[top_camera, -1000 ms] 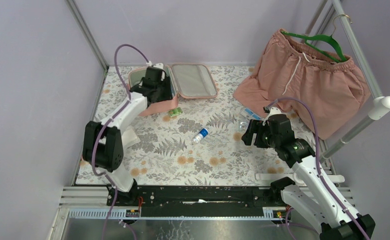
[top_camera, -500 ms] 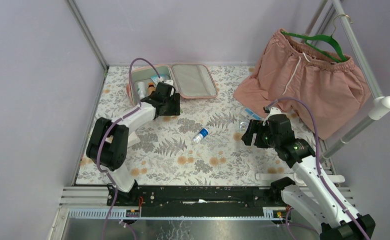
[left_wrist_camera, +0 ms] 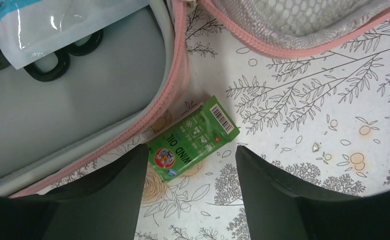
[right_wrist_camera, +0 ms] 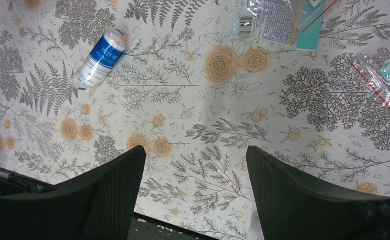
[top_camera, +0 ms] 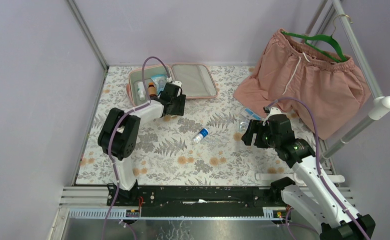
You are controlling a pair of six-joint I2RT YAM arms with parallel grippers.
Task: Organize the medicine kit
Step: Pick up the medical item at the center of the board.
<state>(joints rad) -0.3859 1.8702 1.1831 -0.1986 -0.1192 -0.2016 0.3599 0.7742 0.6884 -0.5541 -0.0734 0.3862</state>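
The medicine kit point(top_camera: 193, 80) is laid open at the far left of the floral table point(top_camera: 182, 160), grey lining up, with small bottles and a clear packet point(left_wrist_camera: 57, 20) held in its left half. A green Wind Oil box point(left_wrist_camera: 192, 137) is seen on the cloth just beside the kit's pink zip edge, and the left gripper point(left_wrist_camera: 190, 165) is spread wide above it, nothing gripped. The right gripper point(right_wrist_camera: 195, 165) is likewise parted and empty over bare cloth, a blue-and-white bottle point(right_wrist_camera: 100, 57) and plastic sachets point(right_wrist_camera: 270, 20) lying apart from it.

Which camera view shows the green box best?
The left wrist view: the green box lies in the middle, its "WIND OIL" label readable, beside the kit. In the top view the left gripper hides it. The right wrist view does not show it.
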